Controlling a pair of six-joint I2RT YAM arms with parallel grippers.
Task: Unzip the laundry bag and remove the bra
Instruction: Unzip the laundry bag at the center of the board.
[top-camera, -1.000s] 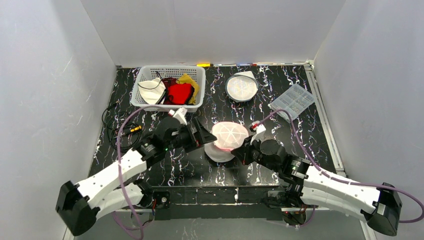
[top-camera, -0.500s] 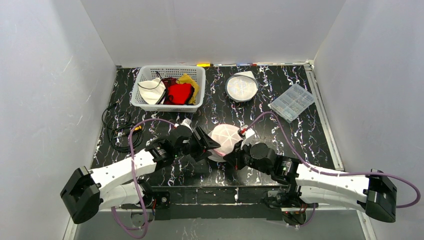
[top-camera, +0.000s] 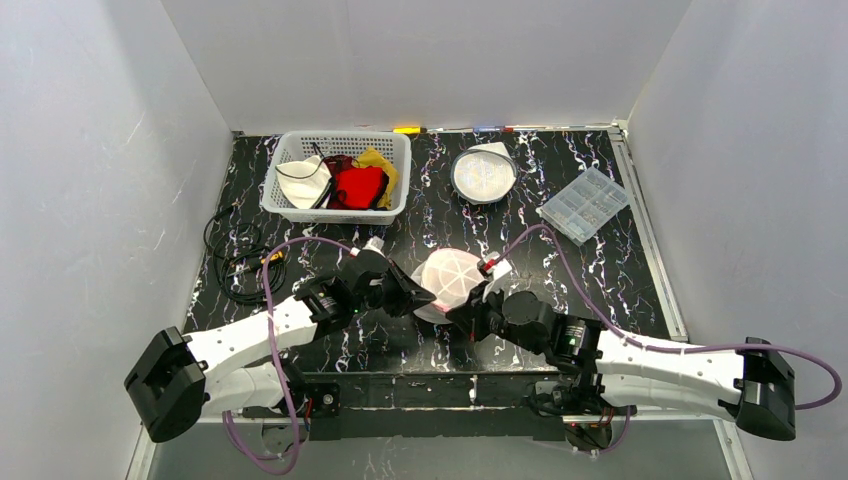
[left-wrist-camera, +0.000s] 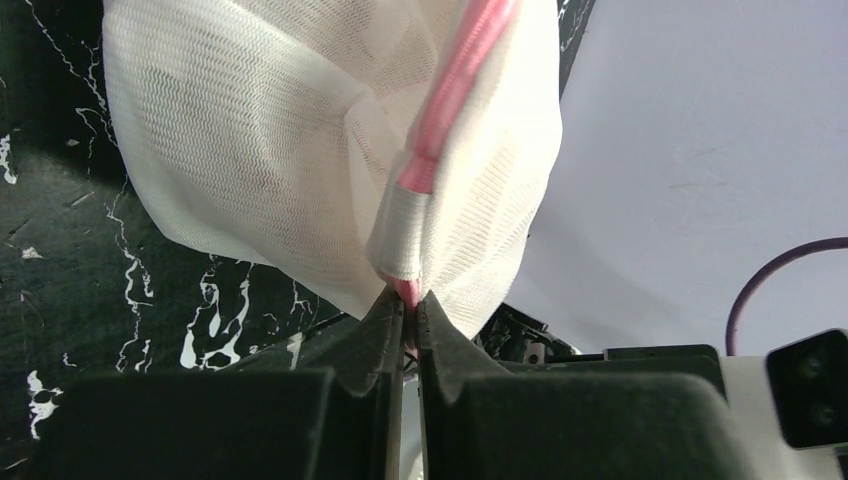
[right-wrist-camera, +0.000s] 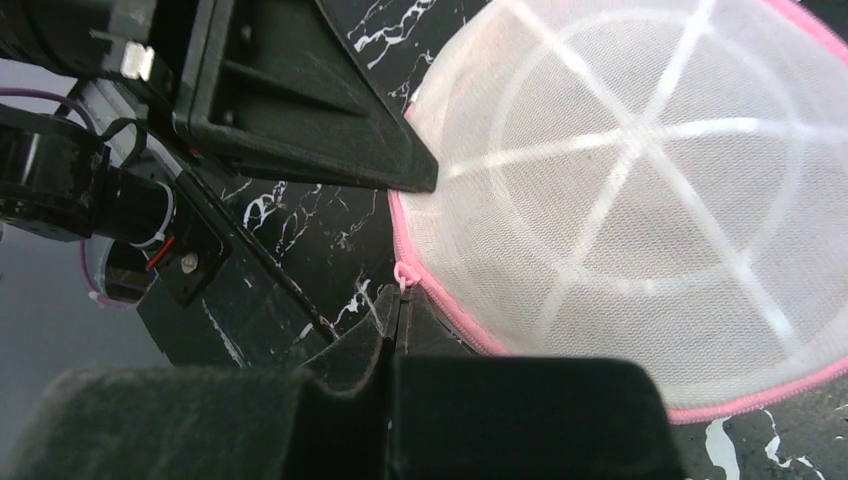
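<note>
Top: pinching the bag (top-camera: 455, 275) at mid desk (top-camera: 440, 200) between left end effector (top-camera: 418, 297) and right end effector (top-camera: 470, 315). Left wrist: clamped tight on the bag's pink-trimmed edge. Right wrist: closed on the pink zip pull (right-wrist-camera: 402, 272) at the bag's rim.

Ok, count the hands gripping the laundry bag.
2: the left hand pinches the laundry bag at its left edge; the right hand pinches its near edge.

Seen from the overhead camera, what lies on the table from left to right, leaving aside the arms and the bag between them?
Coiled black cable → white plastic lattice basket of clothes → round white mesh pouch with a dark rim → clear plastic compartment box.
</note>
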